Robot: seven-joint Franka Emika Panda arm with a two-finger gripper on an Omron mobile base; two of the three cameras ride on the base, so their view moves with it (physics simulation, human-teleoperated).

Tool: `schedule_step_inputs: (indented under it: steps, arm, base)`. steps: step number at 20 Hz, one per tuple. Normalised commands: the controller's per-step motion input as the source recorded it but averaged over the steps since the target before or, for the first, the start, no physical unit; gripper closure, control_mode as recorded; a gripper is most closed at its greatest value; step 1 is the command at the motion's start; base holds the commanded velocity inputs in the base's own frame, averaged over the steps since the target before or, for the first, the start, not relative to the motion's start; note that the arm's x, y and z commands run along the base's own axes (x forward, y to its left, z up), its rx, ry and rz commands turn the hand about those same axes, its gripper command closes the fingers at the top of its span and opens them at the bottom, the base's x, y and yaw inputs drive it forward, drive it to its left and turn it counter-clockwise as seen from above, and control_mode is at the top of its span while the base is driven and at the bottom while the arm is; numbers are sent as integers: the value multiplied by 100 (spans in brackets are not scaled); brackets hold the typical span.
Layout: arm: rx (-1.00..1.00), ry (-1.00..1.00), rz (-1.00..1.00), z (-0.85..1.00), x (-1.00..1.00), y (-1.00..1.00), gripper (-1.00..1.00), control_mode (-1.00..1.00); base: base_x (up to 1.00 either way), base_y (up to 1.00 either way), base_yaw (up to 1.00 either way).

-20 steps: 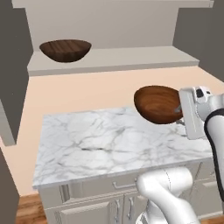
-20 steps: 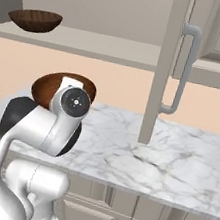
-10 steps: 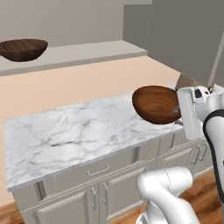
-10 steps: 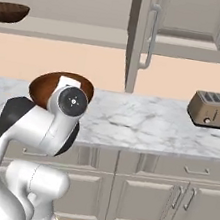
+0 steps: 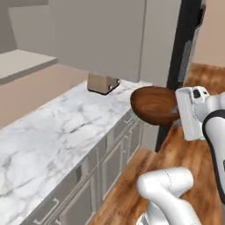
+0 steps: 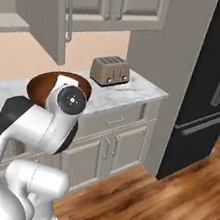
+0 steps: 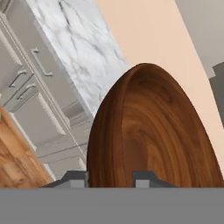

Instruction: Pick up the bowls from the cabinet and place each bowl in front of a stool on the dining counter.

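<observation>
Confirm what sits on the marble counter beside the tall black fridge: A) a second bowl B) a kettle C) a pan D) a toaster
D: a beige toaster stands on the counter near the fridge, while the gripper holds the bowl off the counter's edge.

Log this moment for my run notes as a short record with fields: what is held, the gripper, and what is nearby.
held: bowl, dark brown wood, carried in the air off the end of the marble counter
gripper: gripper shut on the bowl's rim
toaster: toaster stands on the counter near its end
fridge: black fridge beside the counter
floor: wood floor
cabinet doors: wall cabinet door hangs open
</observation>
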Motion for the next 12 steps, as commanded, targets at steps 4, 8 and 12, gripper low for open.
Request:
schedule_step_inputs:
  steps: [4,8,12]
  arm:
    - [0,0,0,0,0,0,100,100]
    - [0,0,0,0,0,0,100,100]
    - [0,0,0,0,0,0,100,100]
  base:
    - [0,-72,-91]
    - [0,-96,-84]
    - [5,-100,-79]
